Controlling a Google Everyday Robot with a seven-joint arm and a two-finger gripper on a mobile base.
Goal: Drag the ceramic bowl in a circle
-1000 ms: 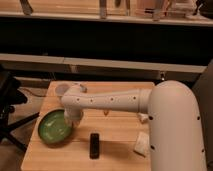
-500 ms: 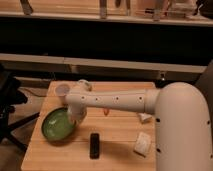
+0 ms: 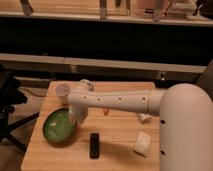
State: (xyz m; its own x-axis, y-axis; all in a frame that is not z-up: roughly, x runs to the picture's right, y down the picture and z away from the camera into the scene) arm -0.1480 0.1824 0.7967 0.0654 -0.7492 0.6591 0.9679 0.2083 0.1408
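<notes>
The ceramic bowl (image 3: 58, 126), wide, shallow and glossy green with a darker rim, sits on the left part of the wooden table (image 3: 117, 150). My white arm reaches across from the right. The gripper (image 3: 77, 116) points down at the bowl's right rim, and it seems to touch the rim there. A small white cup (image 3: 62, 90) stands just behind the bowl, near the table's far left edge.
A black rectangular object (image 3: 94, 145) lies near the front edge, right of the bowl. Two white items (image 3: 142, 143) lie at the right, and a small orange thing (image 3: 105, 112) shows below the arm. A dark chair (image 3: 7, 100) stands left of the table.
The bowl has shifted a little toward the front and right with the gripper at its rim. The arm has swung with it.
</notes>
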